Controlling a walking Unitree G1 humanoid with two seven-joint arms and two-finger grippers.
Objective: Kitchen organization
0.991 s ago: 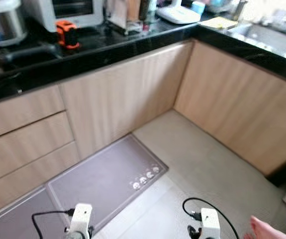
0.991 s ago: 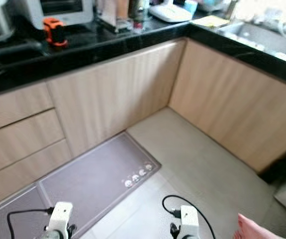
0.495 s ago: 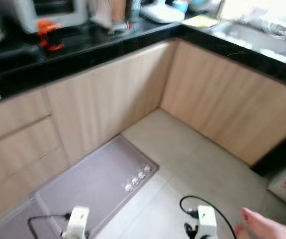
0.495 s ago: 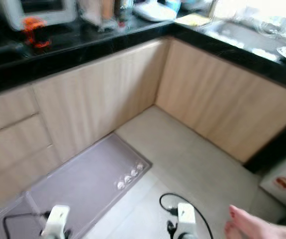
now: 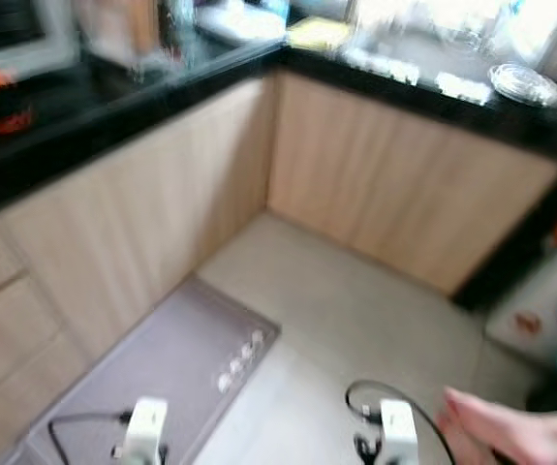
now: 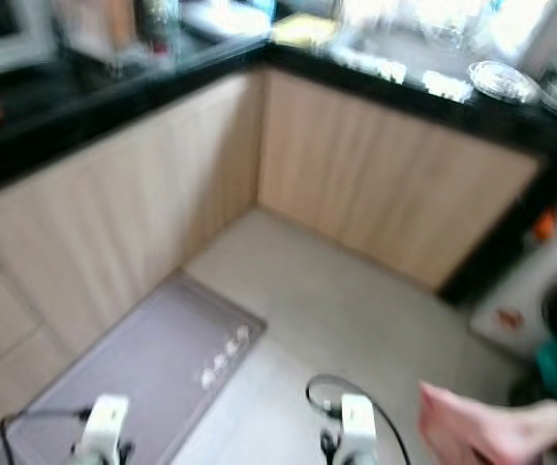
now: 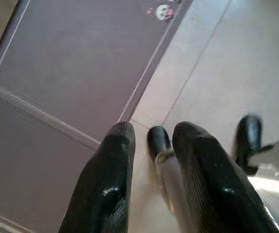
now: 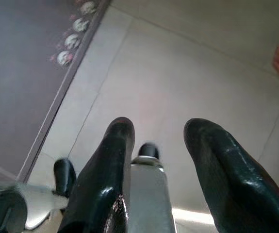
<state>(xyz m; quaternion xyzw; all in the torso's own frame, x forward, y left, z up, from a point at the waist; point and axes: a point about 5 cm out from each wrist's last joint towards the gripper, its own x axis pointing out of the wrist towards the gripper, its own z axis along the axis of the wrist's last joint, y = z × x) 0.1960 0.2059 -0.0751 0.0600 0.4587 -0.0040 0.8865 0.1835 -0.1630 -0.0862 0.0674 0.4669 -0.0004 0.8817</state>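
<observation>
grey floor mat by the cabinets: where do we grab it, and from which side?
Probably the edge lined with printed round motifs, coming in low from the tiles. The mat lies flat, so only a thin rim can be pinched, and its opposite edge runs close to the cabinets. The open left gripper hangs above that free edge.
</observation>
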